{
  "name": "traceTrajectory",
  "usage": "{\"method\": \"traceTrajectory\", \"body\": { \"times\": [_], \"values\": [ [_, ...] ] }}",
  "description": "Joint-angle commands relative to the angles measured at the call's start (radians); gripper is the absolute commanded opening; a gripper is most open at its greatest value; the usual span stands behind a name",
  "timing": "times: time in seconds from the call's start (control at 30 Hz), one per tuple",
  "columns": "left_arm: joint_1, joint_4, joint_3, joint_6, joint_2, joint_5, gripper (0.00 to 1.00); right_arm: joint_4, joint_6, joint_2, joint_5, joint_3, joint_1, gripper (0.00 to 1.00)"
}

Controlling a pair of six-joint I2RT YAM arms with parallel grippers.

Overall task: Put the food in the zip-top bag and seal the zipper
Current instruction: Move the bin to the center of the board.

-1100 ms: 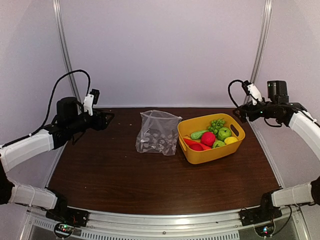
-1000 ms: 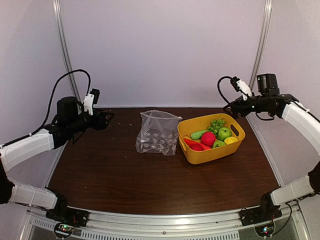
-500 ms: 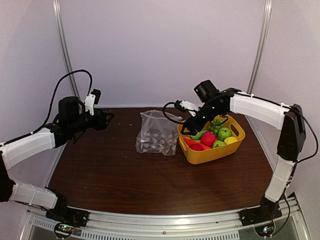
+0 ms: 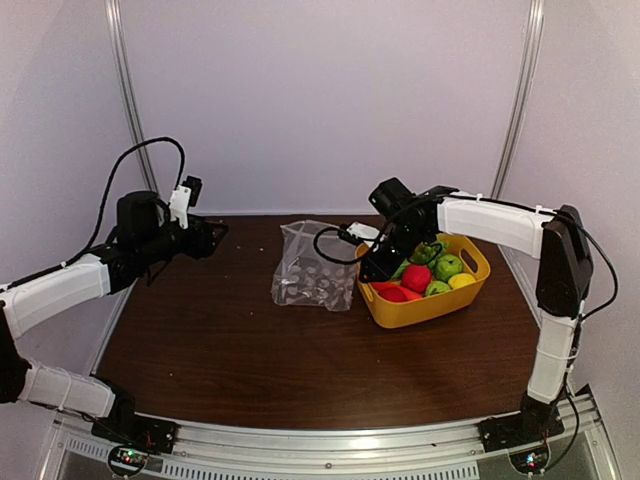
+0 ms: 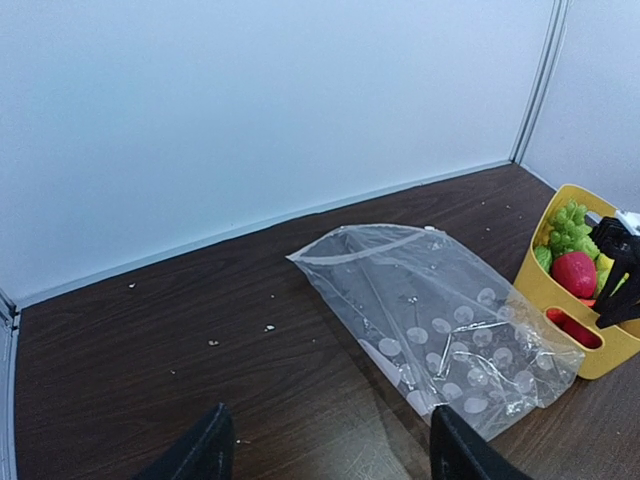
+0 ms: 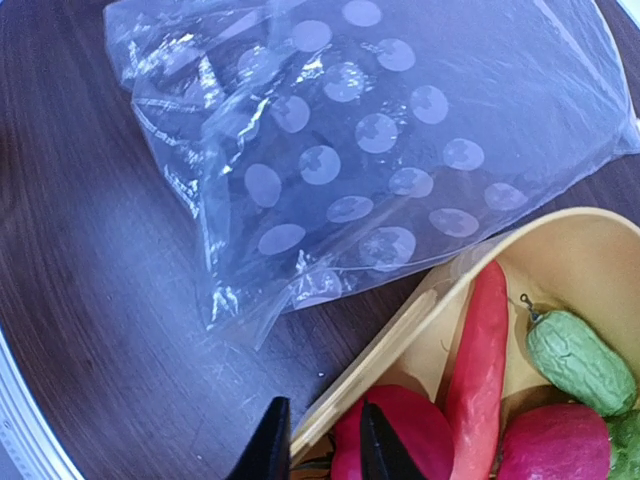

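Observation:
The clear zip-top bag [image 4: 315,268] with white dots lies flat mid-table, empty; its zipper [image 5: 365,246] rims the mouth on the far side. The food sits in a yellow basket [image 4: 425,308] to its right: red apple [image 4: 416,277], green apple [image 4: 448,266], lemon [image 4: 462,281], carrot [image 6: 480,350], cucumber [image 6: 580,360], red pepper [image 6: 400,430]. My right gripper [image 6: 320,445] reaches down at the basket's left end, its narrow jaws astride the basket rim [image 6: 400,330], one finger outside, one against the pepper. My left gripper [image 5: 325,455] hovers open, well left of the bag.
The wooden table [image 4: 250,350] is enclosed by pale walls on the back and sides. The right arm's cable [image 4: 335,240] loops over the bag's right edge. Small white crumbs [image 5: 215,340] dot the wood near the back wall.
The right arm swung from the far right wall over to the basket's left end and dropped to the rim, its jaws narrowing from wide open. The left arm stayed put.

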Motion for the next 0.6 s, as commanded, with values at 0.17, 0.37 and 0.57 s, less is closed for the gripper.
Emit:
{"method": "traceTrajectory", "body": {
  "times": [0.17, 0.37, 0.57],
  "values": [
    [0.004, 0.013, 0.032, 0.001, 0.029, 0.013, 0.67, -0.138, -0.072, -0.170, 0.115, -0.208, 0.010, 0.02],
    [-0.020, 0.014, 0.048, -0.082, 0.095, 0.024, 0.67, -0.145, -0.104, -0.368, 0.222, -0.406, 0.007, 0.00],
    [-0.125, 0.000, 0.122, -0.290, 0.240, 0.034, 0.73, -0.148, -0.143, -0.549, 0.302, -0.578, 0.006, 0.00]
  ]
}}
